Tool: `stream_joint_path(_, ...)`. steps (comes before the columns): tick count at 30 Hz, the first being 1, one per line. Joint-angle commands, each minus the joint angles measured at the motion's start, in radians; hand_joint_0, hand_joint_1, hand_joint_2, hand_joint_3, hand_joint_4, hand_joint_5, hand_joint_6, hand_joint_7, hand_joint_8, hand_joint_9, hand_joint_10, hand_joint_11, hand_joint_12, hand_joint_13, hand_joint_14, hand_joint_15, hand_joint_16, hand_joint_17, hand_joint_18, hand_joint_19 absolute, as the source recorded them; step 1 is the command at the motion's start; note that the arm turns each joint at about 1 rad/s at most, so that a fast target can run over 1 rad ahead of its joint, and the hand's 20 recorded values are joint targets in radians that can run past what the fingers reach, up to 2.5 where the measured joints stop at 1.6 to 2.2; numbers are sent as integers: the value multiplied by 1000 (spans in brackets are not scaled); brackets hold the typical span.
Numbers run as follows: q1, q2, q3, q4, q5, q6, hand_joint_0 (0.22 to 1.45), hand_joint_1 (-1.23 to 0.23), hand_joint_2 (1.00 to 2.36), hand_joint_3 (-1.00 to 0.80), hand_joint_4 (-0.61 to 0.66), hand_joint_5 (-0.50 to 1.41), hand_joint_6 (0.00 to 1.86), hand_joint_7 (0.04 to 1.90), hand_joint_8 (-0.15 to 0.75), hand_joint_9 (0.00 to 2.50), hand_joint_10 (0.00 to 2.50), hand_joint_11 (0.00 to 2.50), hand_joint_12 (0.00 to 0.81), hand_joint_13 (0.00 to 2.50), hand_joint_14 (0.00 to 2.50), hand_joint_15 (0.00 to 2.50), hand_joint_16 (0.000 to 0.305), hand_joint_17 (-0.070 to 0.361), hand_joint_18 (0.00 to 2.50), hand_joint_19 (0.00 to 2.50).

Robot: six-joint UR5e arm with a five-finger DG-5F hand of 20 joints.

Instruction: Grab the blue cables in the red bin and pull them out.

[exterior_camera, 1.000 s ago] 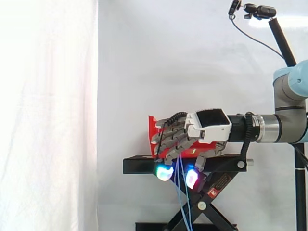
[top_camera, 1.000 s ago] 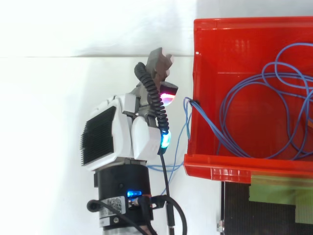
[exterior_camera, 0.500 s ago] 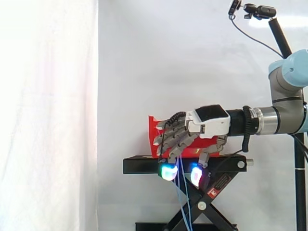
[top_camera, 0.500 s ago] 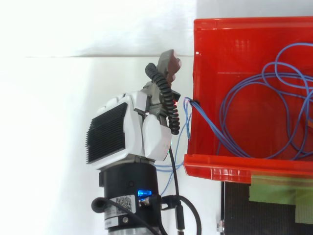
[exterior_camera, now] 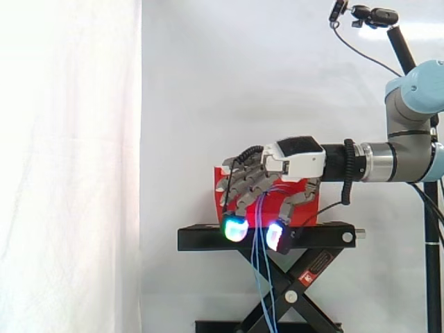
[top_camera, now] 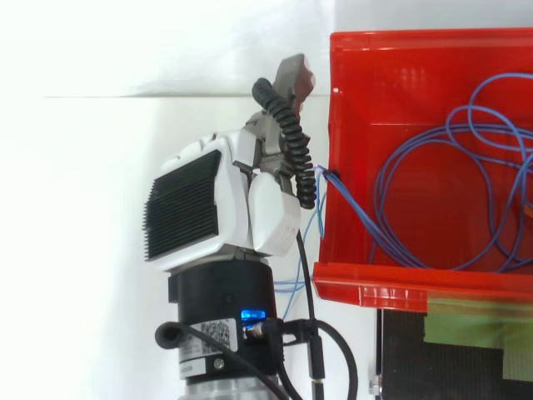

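- White curtain (exterior_camera: 69, 166) hangs behind everything.
- Black stand (exterior_camera: 201, 239) carries the red bin (top_camera: 391, 283) on its top plate, about the plate's middle in the side view.
- Grey and blue arm (exterior_camera: 409, 159) reaches in level from the right.
- Hand (top_camera: 216, 208) sits just outside the bin's left edge in the top view. Its fingers are bent downward and closed about the strands, with glowing fingertips (exterior_camera: 236, 227) at the plate's front edge.
- Blue cables (top_camera: 433, 167) lie looped inside the bin. Several strands cross its left edge, pass through the hand and hang down in front of the stand (exterior_camera: 262, 277).
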Motion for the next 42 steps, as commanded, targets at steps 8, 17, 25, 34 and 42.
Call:
stream_joint_path(8, -2, -75, 24, 20, -27, 37, 787, -1024, 1000, -1000, 85, 867, 15, 571, 202, 676, 10, 262, 303, 465, 7, 186, 42, 93, 284, 175)
stream_joint_path(17, -3, -75, 84, -65, -63, 20, 789, -1024, 1000, -1000, 88, 866, 16, 571, 203, 676, 10, 270, 305, 466, 7, 182, 41, 93, 284, 174)
stream_joint_path(25, -5, -75, 116, -99, -63, -40, 791, -1025, 1000, -1000, 79, 856, 16, 567, 205, 677, 10, 265, 304, 466, 7, 182, 41, 93, 285, 174)
stream_joint_path(34, -5, -75, 116, -88, -65, -133, 791, -1027, 1000, -1000, 81, 846, 16, 557, 203, 675, 10, 261, 303, 467, 7, 182, 42, 93, 288, 176)
stream_joint_path(42, -11, -75, 116, -157, -73, -190, 790, -1027, 1000, -1000, 82, 845, 15, 554, 204, 677, 10, 269, 304, 467, 7, 185, 41, 93, 288, 181)
